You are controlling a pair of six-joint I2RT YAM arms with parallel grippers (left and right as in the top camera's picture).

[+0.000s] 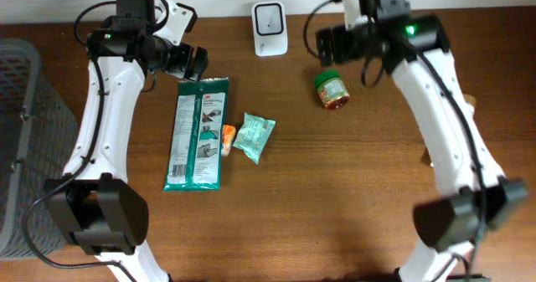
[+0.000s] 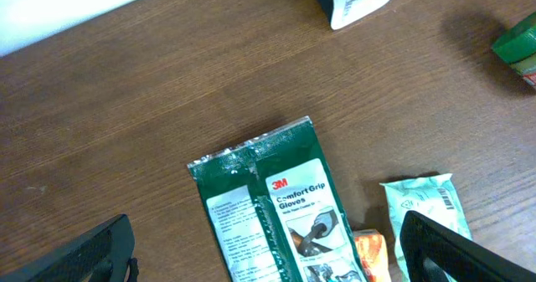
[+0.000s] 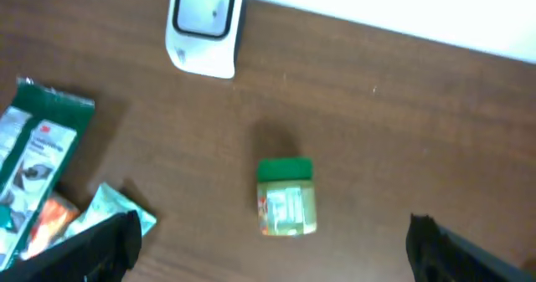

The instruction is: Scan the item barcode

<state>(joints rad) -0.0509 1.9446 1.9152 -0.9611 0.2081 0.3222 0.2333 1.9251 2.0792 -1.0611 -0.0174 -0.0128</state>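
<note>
The left gripper and right gripper hang spread wide and empty, while the glove pack, small pouch and jar lie apart on the table before the scanner, seemingly so either arm can reach one.

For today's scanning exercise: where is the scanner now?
Overhead view: the white scanner sits at the far table edge, centre, up-left of the green-lidded jar.

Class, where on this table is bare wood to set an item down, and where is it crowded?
Free: the front strip below the glove pack and pouch; the gap between pouch and jar, in front of the scanner. Crowded: glove pack, orange packet and pouch huddle together.
</note>
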